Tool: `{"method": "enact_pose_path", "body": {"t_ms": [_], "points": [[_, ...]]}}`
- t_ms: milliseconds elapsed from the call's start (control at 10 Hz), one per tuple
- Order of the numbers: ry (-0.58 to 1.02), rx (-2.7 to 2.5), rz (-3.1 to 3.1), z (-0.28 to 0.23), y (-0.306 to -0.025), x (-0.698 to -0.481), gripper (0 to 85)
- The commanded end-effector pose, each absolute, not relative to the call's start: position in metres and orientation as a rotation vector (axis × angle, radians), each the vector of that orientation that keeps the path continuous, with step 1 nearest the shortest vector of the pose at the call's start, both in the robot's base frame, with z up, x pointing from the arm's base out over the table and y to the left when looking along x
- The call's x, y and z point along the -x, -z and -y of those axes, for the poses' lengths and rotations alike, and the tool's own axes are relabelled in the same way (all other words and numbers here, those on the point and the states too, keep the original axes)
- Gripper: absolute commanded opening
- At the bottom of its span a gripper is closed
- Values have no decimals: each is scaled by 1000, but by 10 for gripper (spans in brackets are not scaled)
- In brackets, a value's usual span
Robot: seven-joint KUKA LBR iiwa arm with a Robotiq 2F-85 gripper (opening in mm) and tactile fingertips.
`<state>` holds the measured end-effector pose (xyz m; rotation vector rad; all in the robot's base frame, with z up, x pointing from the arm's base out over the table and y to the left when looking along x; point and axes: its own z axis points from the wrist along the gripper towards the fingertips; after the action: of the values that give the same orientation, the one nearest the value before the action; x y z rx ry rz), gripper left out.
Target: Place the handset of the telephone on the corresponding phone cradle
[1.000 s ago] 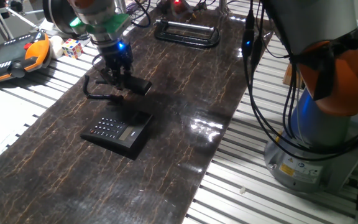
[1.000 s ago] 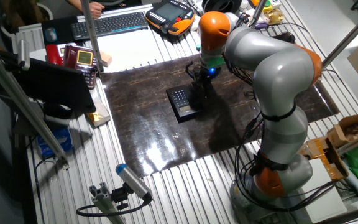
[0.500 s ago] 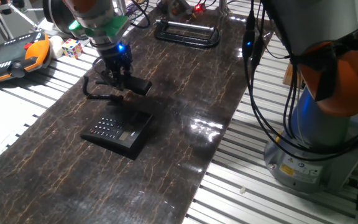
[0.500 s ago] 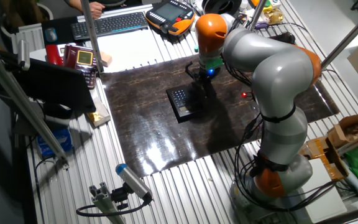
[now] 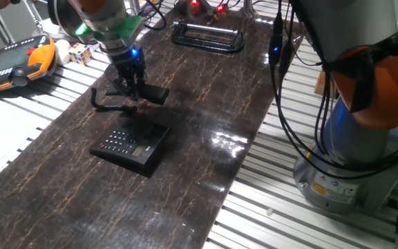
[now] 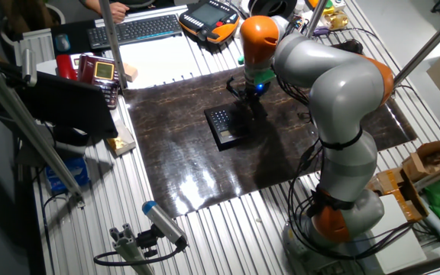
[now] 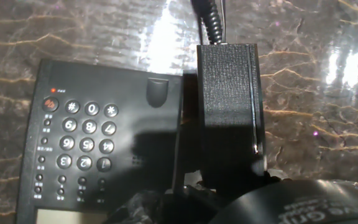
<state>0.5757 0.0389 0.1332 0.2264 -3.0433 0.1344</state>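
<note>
A robotics lab, plainly: a big grey-and-orange arm [image 6: 334,99] stands bolted to a slatted aluminium table [image 6: 212,229], cables trailing across it. An orange-and-black pendant controller [image 5: 16,61] lies to one side, a computer keyboard [image 6: 134,29] behind, and cardboard boxes [image 6: 430,164] sit near the base.

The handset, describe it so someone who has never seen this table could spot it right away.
On the dark marbled mat, find the flat black telephone with its keypad. Just beyond it, the gripper holds the handset above the mat: a slim black bar trailing a coiled cord, unlike the bare black tube frame farther back.
</note>
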Motion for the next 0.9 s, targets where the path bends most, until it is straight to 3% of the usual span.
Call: {"method": "enact_pose_path", "body": {"t_ms": [0,500,800], "points": [[-105,-193,3033,-43,-132,-576,300],[-125,-153,3035,-81,-119,-572,310],[-123,-150,3051,-88,-91,-570,313]]}}
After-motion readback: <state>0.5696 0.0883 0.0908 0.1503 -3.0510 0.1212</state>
